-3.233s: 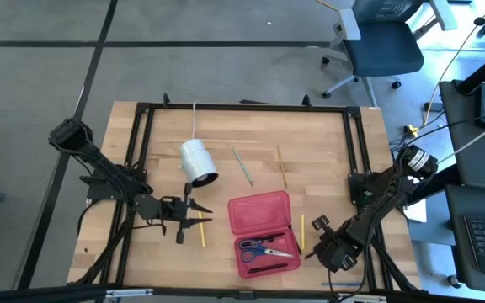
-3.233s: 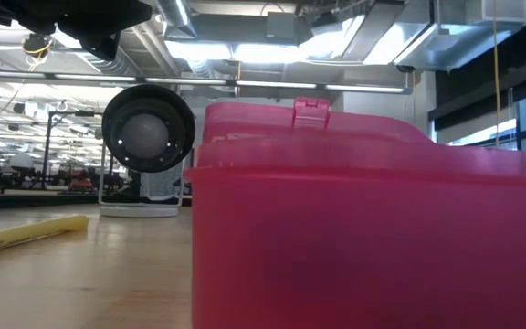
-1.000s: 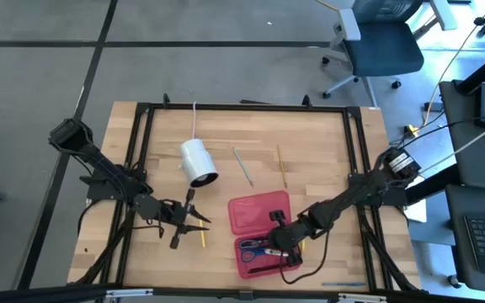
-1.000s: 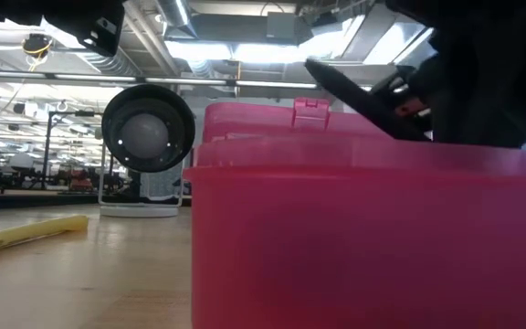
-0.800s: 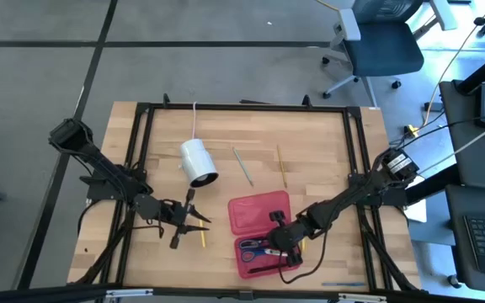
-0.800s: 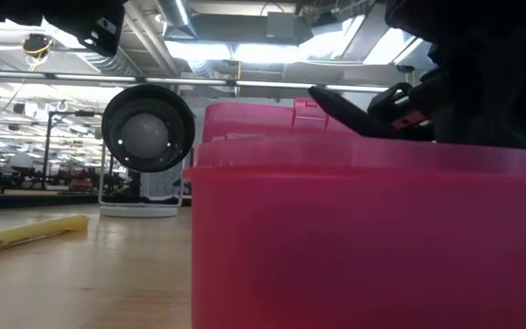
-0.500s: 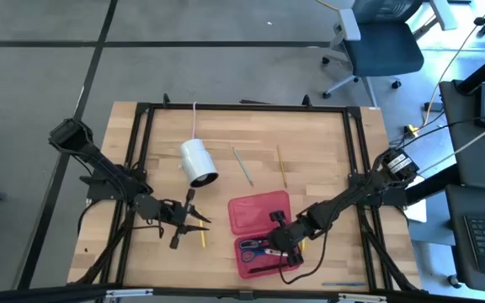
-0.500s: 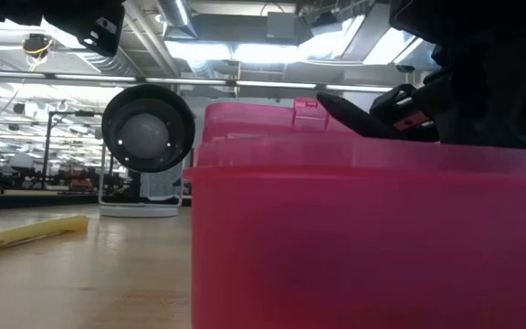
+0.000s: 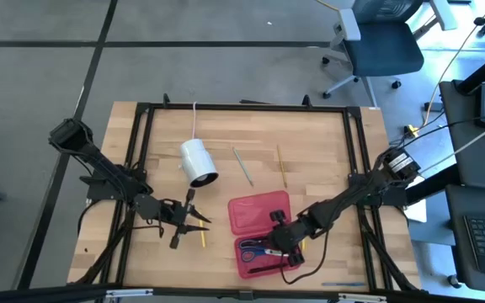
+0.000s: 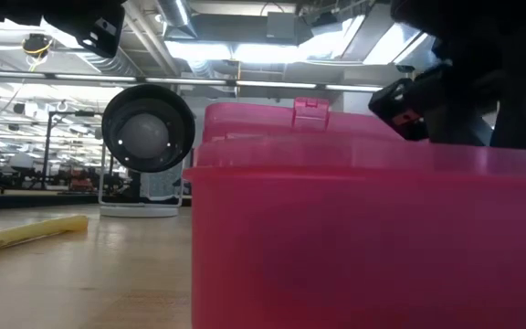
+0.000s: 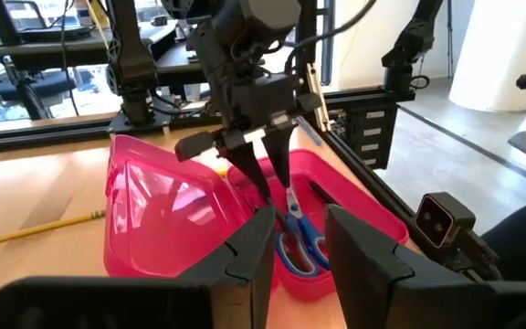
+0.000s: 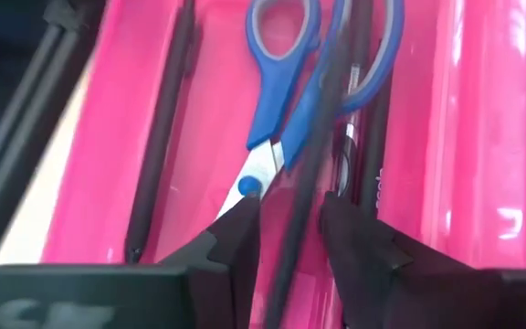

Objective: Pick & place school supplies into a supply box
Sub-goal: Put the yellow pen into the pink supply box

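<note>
The supply box [image 9: 259,212] lies open near the table's front edge, lid flat toward the far side. Its tray [image 12: 199,183] holds blue-handled scissors [image 12: 281,91] and black pens [image 12: 163,137]. My right gripper [image 12: 290,251] hangs open over the tray, pointing down. One thin black pen [image 12: 322,137] lies slanting over the scissors and runs between its fingertips. Whether it touches them does not show. My left gripper [image 9: 196,220] waits open left of the box, beside a yellow pencil [image 9: 201,234] that lies flat on the table.
A white cylinder [image 9: 198,162] with a cord lies at the far left of the box. A green pencil [image 9: 242,167] and a wood-coloured pencil [image 9: 282,167] lie on the table beyond the lid. Black frame rails [image 9: 141,168] run along the table's edges.
My right gripper has moved in over the tray and opened. The black pen's end that stuck out above the box's rim in the low view sank lower and has dropped out of sight into the tray.
</note>
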Robot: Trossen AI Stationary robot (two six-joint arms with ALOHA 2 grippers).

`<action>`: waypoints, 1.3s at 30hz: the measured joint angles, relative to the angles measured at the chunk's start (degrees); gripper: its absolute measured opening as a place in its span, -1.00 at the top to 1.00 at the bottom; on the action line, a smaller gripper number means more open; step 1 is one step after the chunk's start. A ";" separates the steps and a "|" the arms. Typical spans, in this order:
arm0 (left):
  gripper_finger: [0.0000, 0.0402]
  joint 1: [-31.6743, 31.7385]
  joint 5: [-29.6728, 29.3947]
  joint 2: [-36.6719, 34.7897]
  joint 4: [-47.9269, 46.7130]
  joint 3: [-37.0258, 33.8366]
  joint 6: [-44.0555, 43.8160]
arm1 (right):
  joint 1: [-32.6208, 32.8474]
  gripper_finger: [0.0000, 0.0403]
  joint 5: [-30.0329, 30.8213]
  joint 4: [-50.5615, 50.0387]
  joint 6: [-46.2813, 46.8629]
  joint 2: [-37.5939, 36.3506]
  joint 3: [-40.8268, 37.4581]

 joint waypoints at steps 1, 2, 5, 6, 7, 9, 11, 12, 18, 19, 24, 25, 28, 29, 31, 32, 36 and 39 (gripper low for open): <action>0.54 0.00 0.00 0.00 -0.01 0.00 -0.02 | 0.00 0.35 -0.04 -0.30 0.30 -0.64 0.00; 0.54 0.00 0.00 0.01 -0.01 0.00 -0.07 | 0.00 0.35 -0.61 -0.74 1.36 -1.38 0.01; 0.55 0.02 -0.01 0.00 0.38 0.00 -0.52 | 0.32 0.34 -3.93 -3.86 3.61 -4.60 -0.10; 0.55 0.02 -0.01 0.00 0.55 0.00 -0.50 | 0.77 0.34 -5.09 -4.48 3.74 -5.99 -0.44; 0.56 0.02 -0.01 -0.02 0.60 0.00 -0.50 | 1.49 0.34 -5.65 -4.53 3.39 -7.55 -1.10; 0.56 0.00 -0.01 0.00 0.91 0.00 -0.98 | 3.03 0.34 -5.64 -4.49 2.51 -11.17 -3.20; 0.56 0.00 -0.01 0.00 1.54 0.02 -2.16 | 4.16 0.34 -4.52 -3.73 2.44 -15.61 -5.99; 0.56 0.00 -0.01 0.00 1.77 0.02 -2.78 | 4.61 0.34 -3.21 -3.63 2.77 -17.95 -7.35; 0.56 0.00 -3.56 -0.01 1.91 0.02 -7.59 | 6.70 0.34 5.05 -1.58 -1.82 -33.03 -15.14; 0.57 0.00 -5.15 0.00 1.91 0.02 -7.84 | 6.85 0.34 6.44 -1.00 -2.89 -35.40 -16.18; 0.61 0.02 -12.61 0.00 1.92 0.02 -7.42 | 6.95 0.34 12.14 1.95 -1.43 -45.39 -22.17; 0.63 0.02 -13.38 0.00 1.91 0.02 -7.38 | 6.95 0.34 12.58 2.09 -0.41 -46.99 -23.37; 0.66 0.00 -14.50 0.00 1.91 0.02 -6.04 | 6.95 0.34 12.72 2.01 3.03 -51.10 -27.12; 0.68 0.00 -14.84 0.00 1.95 0.02 -5.66 | 6.96 0.34 12.73 1.97 3.78 -52.32 -28.38; 0.70 0.02 -15.60 0.00 2.44 0.02 -5.42 | 7.50 0.34 12.80 2.93 5.26 -54.42 -31.26; 0.70 0.01 -15.68 0.00 2.50 0.02 -5.54 | 7.80 0.34 12.74 4.32 5.61 -55.27 -32.81; 0.72 0.00 -15.61 0.00 2.15 0.02 -4.81 | 8.01 0.34 12.79 11.79 2.51 -57.46 -36.93; 0.71 0.00 -15.61 0.00 2.18 0.02 -3.45 | 8.00 0.34 13.89 14.98 -2.93 -58.40 -37.76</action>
